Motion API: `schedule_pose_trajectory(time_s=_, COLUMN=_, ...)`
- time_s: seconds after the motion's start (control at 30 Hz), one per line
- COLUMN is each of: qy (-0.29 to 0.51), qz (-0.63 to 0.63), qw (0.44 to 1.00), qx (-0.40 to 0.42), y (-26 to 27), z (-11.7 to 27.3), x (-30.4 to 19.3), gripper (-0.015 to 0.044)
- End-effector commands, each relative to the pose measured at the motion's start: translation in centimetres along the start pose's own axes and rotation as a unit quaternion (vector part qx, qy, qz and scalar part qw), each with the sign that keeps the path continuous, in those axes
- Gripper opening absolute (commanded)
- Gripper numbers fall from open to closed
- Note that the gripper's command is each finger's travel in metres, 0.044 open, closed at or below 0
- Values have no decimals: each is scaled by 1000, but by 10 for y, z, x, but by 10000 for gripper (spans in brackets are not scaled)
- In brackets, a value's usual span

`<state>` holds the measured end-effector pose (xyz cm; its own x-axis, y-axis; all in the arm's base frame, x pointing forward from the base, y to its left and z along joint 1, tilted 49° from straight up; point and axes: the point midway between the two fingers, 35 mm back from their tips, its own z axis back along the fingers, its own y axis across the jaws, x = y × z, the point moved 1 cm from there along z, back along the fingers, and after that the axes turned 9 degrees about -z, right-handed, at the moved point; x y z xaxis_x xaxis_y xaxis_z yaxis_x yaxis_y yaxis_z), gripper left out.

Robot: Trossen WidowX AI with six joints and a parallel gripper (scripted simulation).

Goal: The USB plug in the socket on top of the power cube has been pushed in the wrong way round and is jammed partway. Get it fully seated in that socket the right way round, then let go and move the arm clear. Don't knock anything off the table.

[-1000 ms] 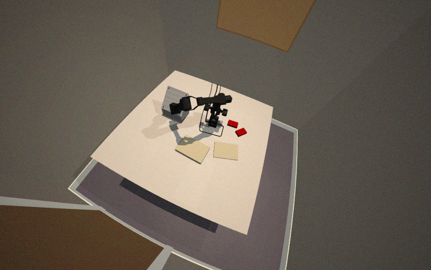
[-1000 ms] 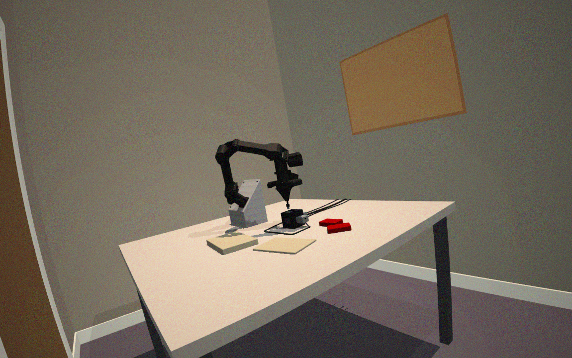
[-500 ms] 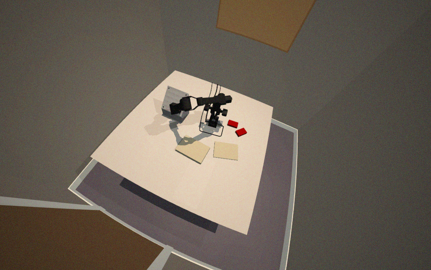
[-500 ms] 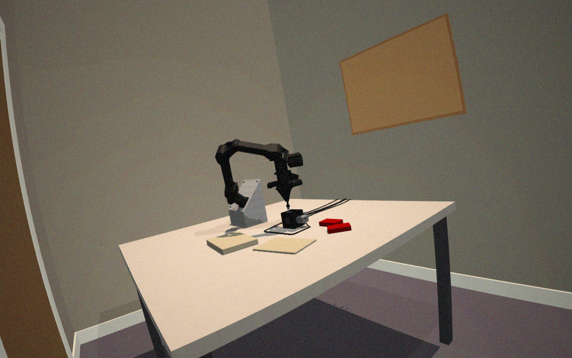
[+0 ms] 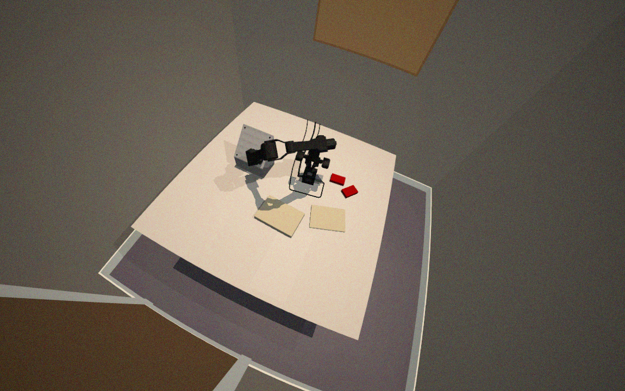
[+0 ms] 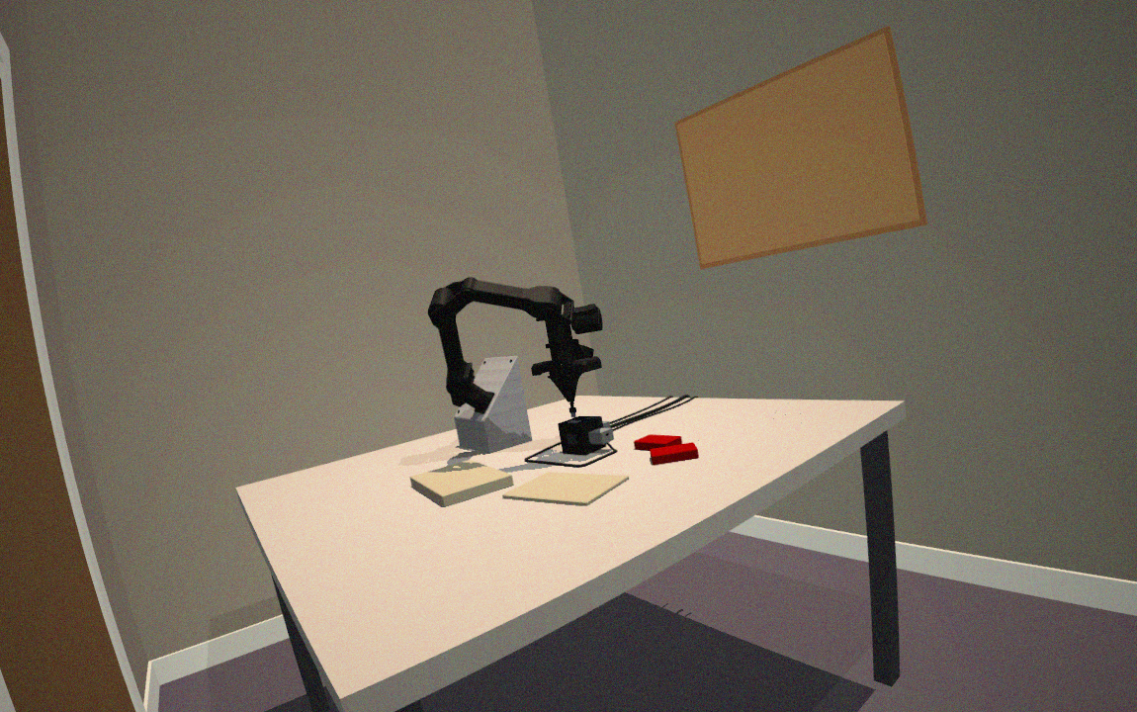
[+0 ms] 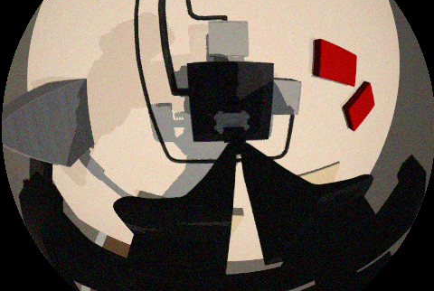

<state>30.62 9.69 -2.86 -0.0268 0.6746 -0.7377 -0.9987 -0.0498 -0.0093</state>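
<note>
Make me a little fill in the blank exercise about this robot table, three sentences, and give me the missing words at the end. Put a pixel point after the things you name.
1. The two small blocks (image 5: 337, 179) (image 6: 657, 441) (image 7: 335, 62) lying beside the power cube (image 6: 581, 435) (image 7: 217, 97) are coloured ____.
2. The gripper (image 6: 571, 406) (image 7: 237, 149) is above the cube, its fingers pointing ____.
3. The arm is mounted on a base (image 5: 256, 136) (image 6: 504, 415) (image 7: 50, 124) coloured ____.

Missing words: red; down; grey.
</note>
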Motion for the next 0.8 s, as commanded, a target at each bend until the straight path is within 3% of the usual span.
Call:
schedule_pose_trajectory(time_s=0.0, qy=2, qz=2, qw=1000, qx=-2, y=-1, z=-1, x=0, gripper=0)
schedule_pose_trajectory(time_s=0.77, qy=2, qz=3, qw=1000, qx=-2, y=0, z=-4, x=0, gripper=0)
